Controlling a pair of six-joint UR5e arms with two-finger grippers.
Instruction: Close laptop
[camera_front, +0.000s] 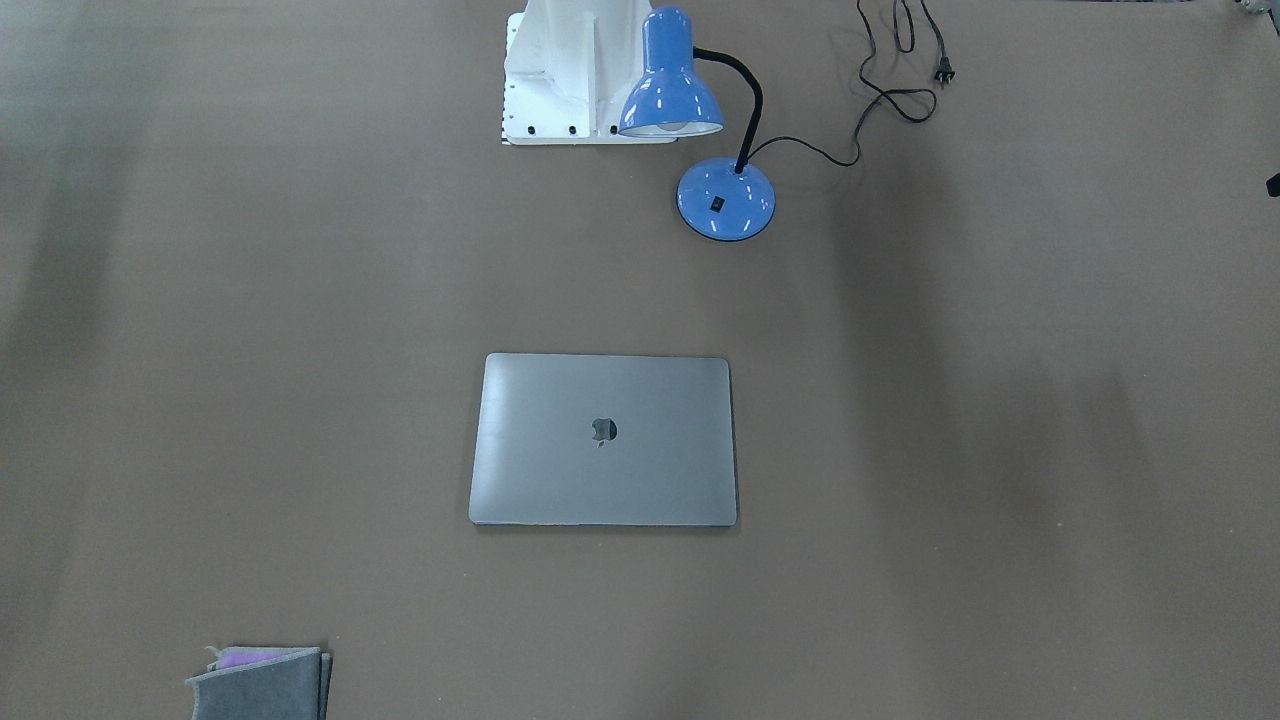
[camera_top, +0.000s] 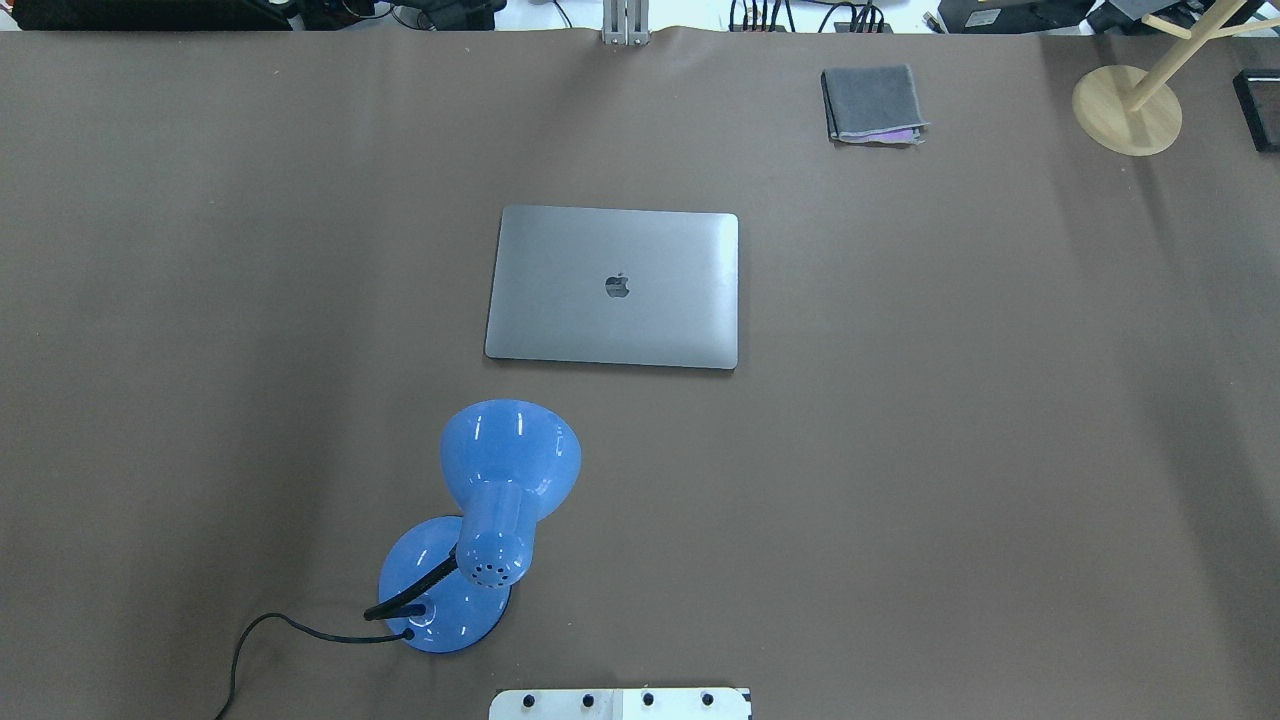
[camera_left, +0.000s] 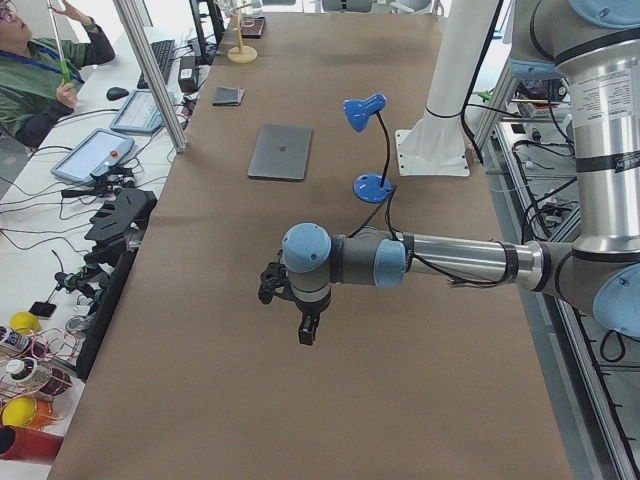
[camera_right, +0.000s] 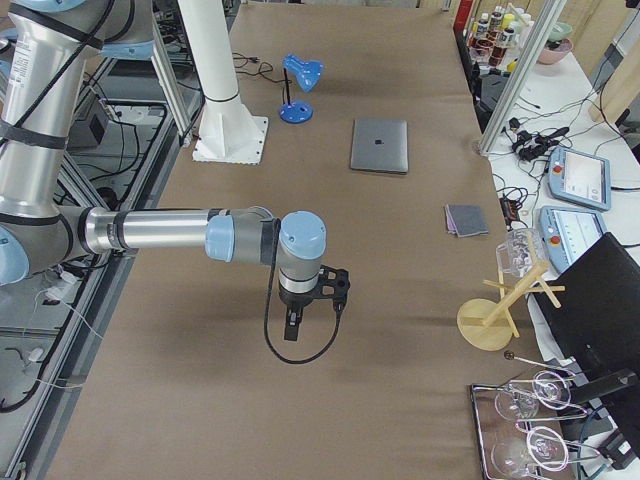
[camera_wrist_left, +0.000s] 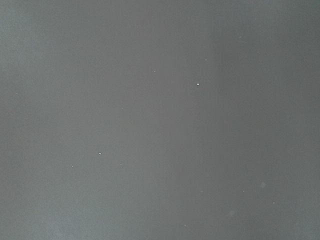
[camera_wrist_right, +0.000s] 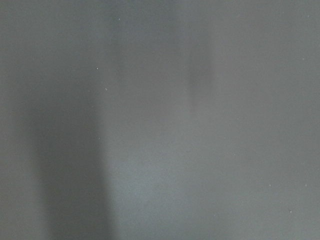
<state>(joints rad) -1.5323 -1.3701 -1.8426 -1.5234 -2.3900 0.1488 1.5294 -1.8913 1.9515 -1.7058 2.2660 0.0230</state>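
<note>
**Figure. Laptop lid down, both arms held away from it.**

The laptop (camera_top: 615, 288) lies flat near the middle of the brown surface (camera_top: 1000, 450). Its lid faces up, the dark logo shows, and no gap is visible at any edge. The task therefore appears complete.

The left hand (camera_left: 308, 332) and the right hand (camera_right: 291, 328) each hang over bare surface towards opposite ends, well apart from the laptop. Each appears only in a side view, so it cannot be told whether their fingers are apart or together. The wrist views show only plain grey.

*Risks.*
- Further downward pressure on a lid that is already shut would probably load the screen, mark the metal, or make the thin body slide on the smooth covering.
- A low sweep inward by the left arm could strike the blue desk lamp (camera_top: 500, 500). The lamp stands between the robot's base plate (camera_front: 560, 90) and the laptop, on the left arm's side, and looks top-heavy on its bent neck.
- The lamp's loose black cord (camera_front: 890, 95) could snag.

*Surroundings.* A folded grey cloth (camera_top: 872, 103) and a wooden stand (camera_top: 1128, 100) sit at the far edge on the right arm's side. Neither is near the laptop.
</note>
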